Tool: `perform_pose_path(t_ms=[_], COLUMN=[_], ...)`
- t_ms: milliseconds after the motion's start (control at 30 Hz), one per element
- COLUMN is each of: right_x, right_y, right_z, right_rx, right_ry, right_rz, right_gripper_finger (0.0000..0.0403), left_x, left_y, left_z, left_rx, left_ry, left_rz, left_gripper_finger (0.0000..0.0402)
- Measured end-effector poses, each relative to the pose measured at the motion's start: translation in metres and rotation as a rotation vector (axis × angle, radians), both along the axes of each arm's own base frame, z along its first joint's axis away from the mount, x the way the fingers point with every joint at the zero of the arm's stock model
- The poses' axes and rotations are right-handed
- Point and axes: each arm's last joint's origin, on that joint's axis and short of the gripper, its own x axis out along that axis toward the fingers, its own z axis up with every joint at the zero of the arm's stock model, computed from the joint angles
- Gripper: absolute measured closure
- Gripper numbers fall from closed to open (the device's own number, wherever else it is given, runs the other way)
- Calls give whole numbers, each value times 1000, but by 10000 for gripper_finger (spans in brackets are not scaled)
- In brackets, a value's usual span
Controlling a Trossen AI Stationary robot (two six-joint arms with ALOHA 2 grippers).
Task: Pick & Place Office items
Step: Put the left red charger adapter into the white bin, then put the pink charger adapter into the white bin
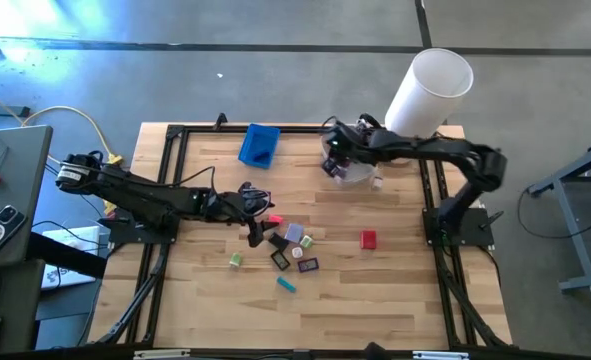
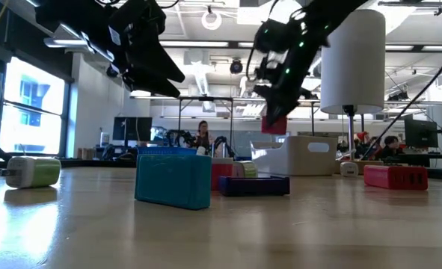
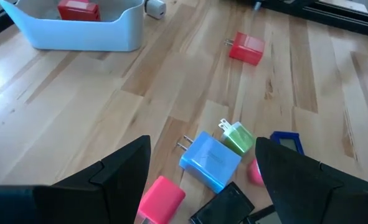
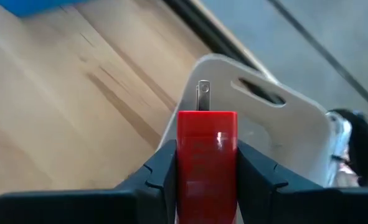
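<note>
My right gripper point(image 4: 207, 155) is shut on a red plug block point(image 4: 207, 134) and hangs over the translucent white bin point(image 1: 355, 175) at the table's far side; the low view shows the block point(image 2: 274, 125) lifted above the bin point(image 2: 304, 155). My left gripper point(image 3: 202, 146) is open and hovers over a cluster of small items near the table's middle: a pink block point(image 3: 162, 196), a blue plug block point(image 3: 211, 160), a green one point(image 3: 239, 138) and black pieces. A second red block point(image 1: 368, 239) lies apart to the right. Another red piece point(image 3: 78, 10) lies inside the bin. My right gripper pinches the red plug block by its two side faces point(image 4: 182, 163), one finger on each. A metal prong point(image 4: 203, 95) sticks out of the block's free end, away from the fingers. The fingers come from above, and the block is lifted clear over the bin.
A blue tray point(image 1: 259, 146) lies at the far edge, left of the bin. A white cylinder point(image 1: 430, 92) stands at the far right corner. A teal piece point(image 1: 287, 284), a purple one point(image 1: 308, 265) and a green-white plug point(image 1: 235, 260) lie nearer. Bare wood spreads along the near side.
</note>
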Motion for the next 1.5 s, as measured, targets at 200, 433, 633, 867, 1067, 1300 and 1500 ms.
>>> perform_pose_path(t_ms=[200, 433, 633, 867, 1067, 1300, 1500], right_x=[12, 10, 11, 14, 20, 19, 16], right_y=[-19, -31, -29, -28, -24, -12, 25], right_z=[-31, -40, -41, -40, -38, -11, 26], right_rx=[37, 82, 146, 123, 105, 52, 116], right_ry=[79, 68, 30, 18, -17, -50, -147], right_rz=[-35, -70, -52, -30, -33, -14, 164], right_gripper_finger=[296, 296, 296, 223, 132, 111, 119], left_x=[-1, -1, -2, -2, -3, -4, -4], left_y=[-3, -4, -4, -6, -14, -18, -18], left_z=[-1, -3, -4, -4, -4, -4, -4], left_rx=[-34, -34, -14, -10, -11, -11, -9], left_ry=[18, 36, 53, 54, 55, 57, 59], left_rz=[-71, -98, -107, -120, -151, -166, -167], left_gripper_finger=[119, 119, 119, 119, 119, 119, 119])
